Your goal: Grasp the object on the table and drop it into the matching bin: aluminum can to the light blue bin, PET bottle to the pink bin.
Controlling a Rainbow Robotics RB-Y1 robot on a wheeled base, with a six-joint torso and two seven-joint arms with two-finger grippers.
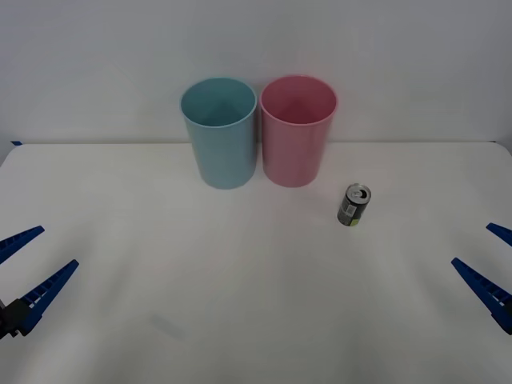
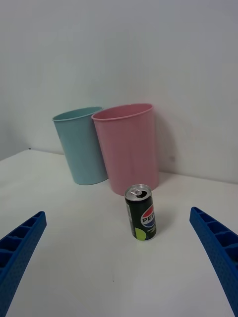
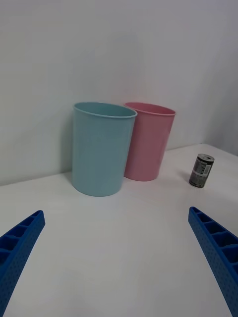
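Nothing is done yet: the aluminum can (image 1: 354,206) stands ungrasped at four o'clock of the pink bin (image 1: 297,130), both the left gripper (image 1: 26,268) and right gripper (image 1: 490,264) spread wide and empty

"PEPSI" logo on the aluminum can (image 2: 141,212)

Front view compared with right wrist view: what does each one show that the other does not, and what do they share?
The front view alone shows both open end effectors, left end effector and right end effector, low at the table's side edges, and the bins' insides from above. The right wrist view alone shows the can's logo. Both share the aluminum can standing upright on the table, apart from the pink bin, with the light blue bin beside that.
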